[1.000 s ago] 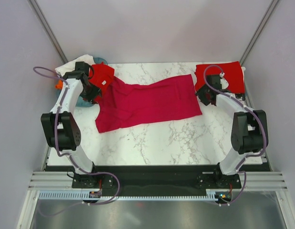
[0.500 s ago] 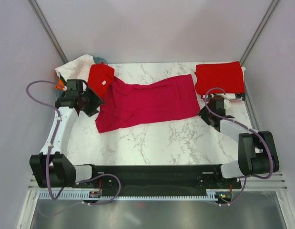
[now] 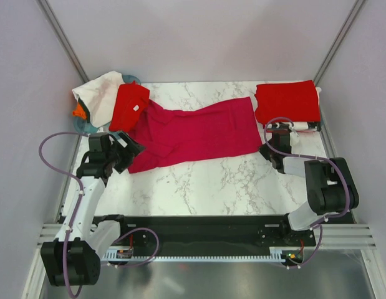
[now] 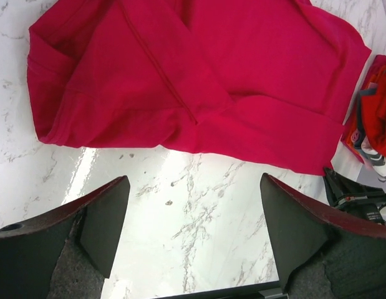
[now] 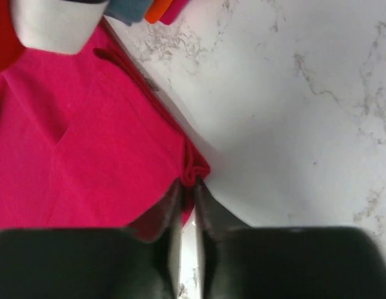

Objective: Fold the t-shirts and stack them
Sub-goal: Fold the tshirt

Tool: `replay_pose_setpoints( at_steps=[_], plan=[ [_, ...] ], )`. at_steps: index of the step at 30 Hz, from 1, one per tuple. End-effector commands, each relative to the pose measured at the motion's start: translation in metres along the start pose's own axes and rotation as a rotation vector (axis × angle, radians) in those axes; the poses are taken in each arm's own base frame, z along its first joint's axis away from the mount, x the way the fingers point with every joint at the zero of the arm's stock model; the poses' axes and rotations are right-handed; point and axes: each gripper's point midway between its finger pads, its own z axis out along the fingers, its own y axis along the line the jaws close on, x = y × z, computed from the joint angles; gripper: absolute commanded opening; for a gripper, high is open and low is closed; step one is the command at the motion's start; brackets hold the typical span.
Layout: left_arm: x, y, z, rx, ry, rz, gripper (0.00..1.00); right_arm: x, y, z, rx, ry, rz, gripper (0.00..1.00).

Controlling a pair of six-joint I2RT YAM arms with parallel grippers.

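We see the crimson-magenta t-shirt [image 3: 193, 134] spread flat but creased across the marble bench [image 3: 242, 180], its left end bunched in folds. Our left claw [image 4: 194, 187] gapes wide beside that end, holding nothing. Our right claw [image 5: 188, 187] pinches the shirt's right corner.

A crimson-magenta cloth t-shirt [image 3: 193, 132] lies spread across the white marble-patterned desk [image 3: 211, 184]. A folded bright red cloth shirt [image 3: 287, 101] sits at the far right corner. The left claw [image 3: 129, 151] is by the t-shirt's near left corner, the right claw [image 3: 268, 151] by its near right.
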Motion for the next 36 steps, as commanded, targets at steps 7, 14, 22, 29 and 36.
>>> replay_pose_setpoints(
  at_steps=[7,14,22,29,36],
  plan=[
    [0.014,0.001,0.011,0.138,-0.060,-0.064,0.91,-0.022,-0.031,-0.037,0.100,-0.149,0.048,0.00],
    [0.034,0.029,0.031,0.133,-0.080,-0.119,0.88,-0.005,-0.063,-0.072,0.099,-0.171,0.067,0.00],
    [0.039,0.054,0.052,0.057,-0.096,-0.192,0.76,0.007,-0.069,-0.078,0.095,-0.125,0.042,0.00],
    [0.034,0.084,0.065,-0.036,-0.202,-0.342,0.63,0.004,-0.062,-0.080,0.040,-0.153,0.068,0.00],
    [0.024,0.107,0.066,-0.108,-0.316,-0.378,0.56,-0.002,-0.060,-0.085,0.032,-0.180,0.074,0.00]
  ],
)
